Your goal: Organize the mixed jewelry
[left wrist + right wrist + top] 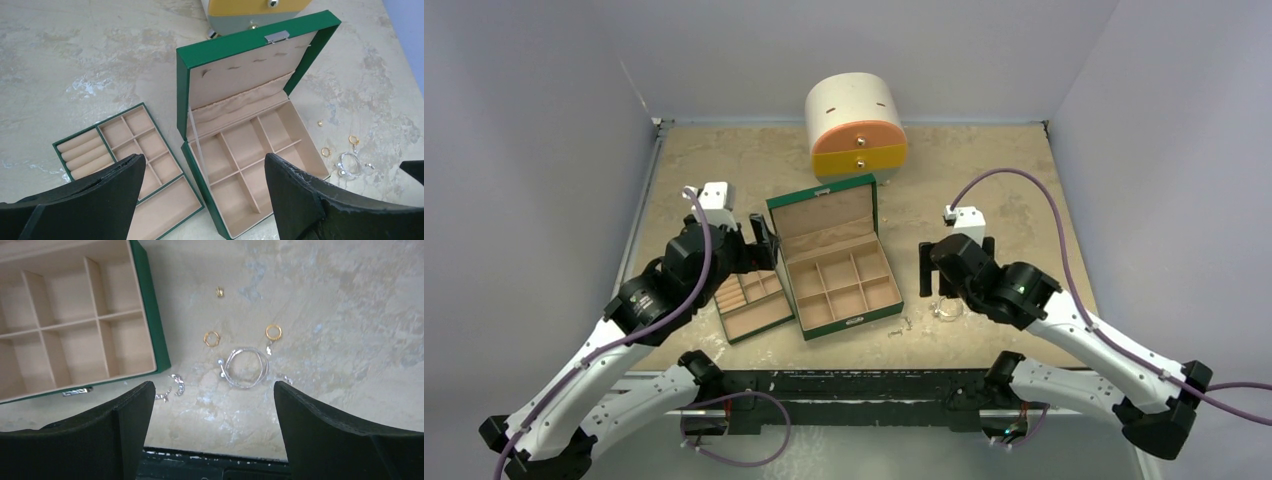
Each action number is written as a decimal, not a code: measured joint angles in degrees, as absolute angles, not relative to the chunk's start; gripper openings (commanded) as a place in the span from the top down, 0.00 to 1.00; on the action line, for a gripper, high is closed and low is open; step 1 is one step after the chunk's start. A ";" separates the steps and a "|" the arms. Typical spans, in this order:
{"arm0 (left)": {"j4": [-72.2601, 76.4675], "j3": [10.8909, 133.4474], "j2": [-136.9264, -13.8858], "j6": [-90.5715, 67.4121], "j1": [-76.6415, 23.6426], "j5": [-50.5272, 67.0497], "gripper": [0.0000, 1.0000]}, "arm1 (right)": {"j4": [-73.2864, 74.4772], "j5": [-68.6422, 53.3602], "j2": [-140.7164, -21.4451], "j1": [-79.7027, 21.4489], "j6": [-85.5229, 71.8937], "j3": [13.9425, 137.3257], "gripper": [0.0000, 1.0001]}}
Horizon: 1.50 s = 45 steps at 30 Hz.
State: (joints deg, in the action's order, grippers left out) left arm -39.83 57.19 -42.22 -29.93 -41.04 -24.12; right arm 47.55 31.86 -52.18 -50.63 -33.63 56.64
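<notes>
Two gold hoops (211, 338), one silvery loop (245, 350) lie loose; left pincer (204, 157), right pincer (214, 385) gape empty.

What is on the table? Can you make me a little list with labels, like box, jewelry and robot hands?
box: green, lid open, compartments empty
tray: beside the box, on its left, empty
chest: round, behind the box
jewelry: two gold hoops, silvery loop, small bits, all on the table right of the box
left gripper: open, holding nothing
right gripper: open, above the jewelry
</notes>
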 measured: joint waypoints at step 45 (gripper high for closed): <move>-36.95 47.64 -37.10 -27.83 -41.04 -29.30 0.12 | 28.36 16.97 -71.02 -34.37 -43.05 37.15 0.55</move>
